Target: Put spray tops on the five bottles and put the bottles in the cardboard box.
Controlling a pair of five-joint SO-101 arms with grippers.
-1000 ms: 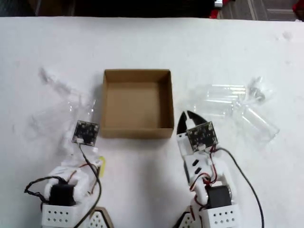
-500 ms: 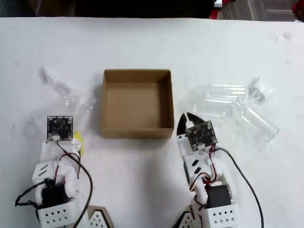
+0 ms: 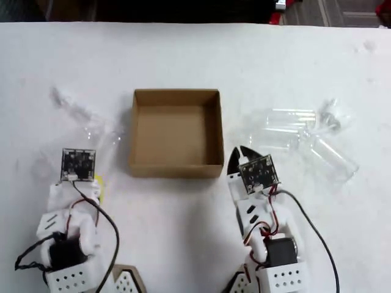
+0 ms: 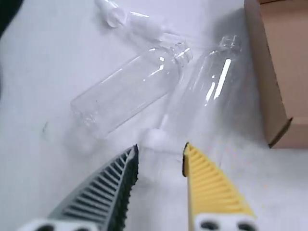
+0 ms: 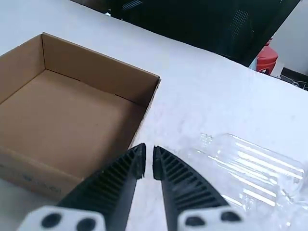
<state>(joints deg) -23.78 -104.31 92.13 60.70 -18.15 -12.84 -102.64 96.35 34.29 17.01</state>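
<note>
My left gripper [image 4: 160,149] has a grey and a yellow finger, shut on a white spray top [image 4: 156,142] whose thin tube points toward two clear uncapped bottles [image 4: 130,89] [image 4: 211,91] lying side by side on the table. In the high view this gripper [image 3: 96,182] is left of the cardboard box [image 3: 177,131], which holds nothing. My right gripper [image 5: 148,156], with black fingers, is shut on nothing just off the box's near right corner [image 3: 235,157]. Several more clear bottles [image 3: 293,125] lie right of the box, also seen from the right wrist [image 5: 255,168].
A further clear spray part [image 4: 115,14] lies beyond the left bottles. The box wall [image 4: 269,82] stands close beside the nearer bottle. White table stretches bare behind the box [image 3: 195,55] and between the two arms [image 3: 177,226].
My left arm has swung left, away from the box's near left corner, and stretched out toward the left bottles. The right arm has kept still.
</note>
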